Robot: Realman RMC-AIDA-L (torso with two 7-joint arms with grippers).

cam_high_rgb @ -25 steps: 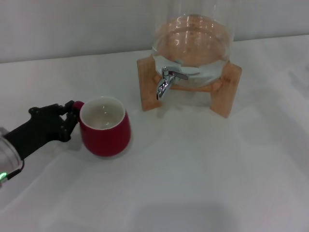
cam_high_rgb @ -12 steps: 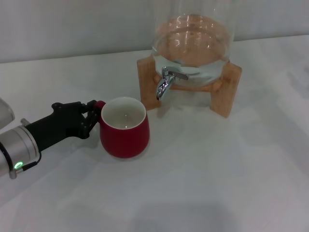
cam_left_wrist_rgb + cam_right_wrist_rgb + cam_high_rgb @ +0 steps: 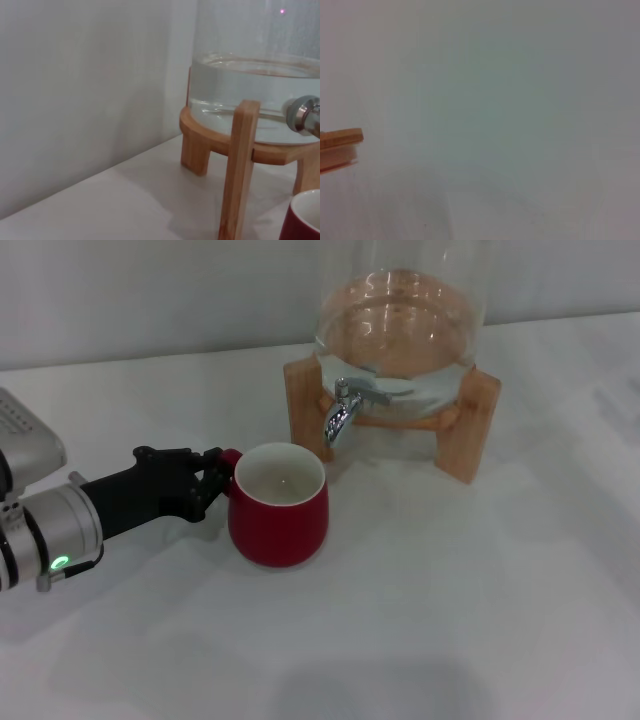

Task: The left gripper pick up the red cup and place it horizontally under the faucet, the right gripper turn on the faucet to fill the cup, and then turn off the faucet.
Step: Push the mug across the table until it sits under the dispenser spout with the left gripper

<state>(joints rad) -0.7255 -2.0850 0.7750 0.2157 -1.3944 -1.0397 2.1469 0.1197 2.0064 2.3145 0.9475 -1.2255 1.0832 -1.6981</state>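
The red cup (image 3: 278,505) stands upright on the white table, cream-white inside, just left of and in front of the faucet (image 3: 342,412). My left gripper (image 3: 218,480) is shut on the cup's small handle at its left side. The faucet is a chrome spigot with its lever pointing right, on the glass dispenser (image 3: 400,325) in a wooden stand (image 3: 470,425). In the left wrist view the cup's rim (image 3: 302,220) shows at the corner, below the faucet's end (image 3: 304,114). My right gripper is out of view.
The wooden stand's left front leg sits right behind the cup. The dispenser holds water. The white table (image 3: 450,620) stretches in front and to the right. A grey wall (image 3: 150,290) runs behind. The right wrist view shows only a piece of the wooden stand (image 3: 340,147).
My left gripper has carried the red cup to the right, from the table's left side toward the faucet. The faucet lever has not moved.
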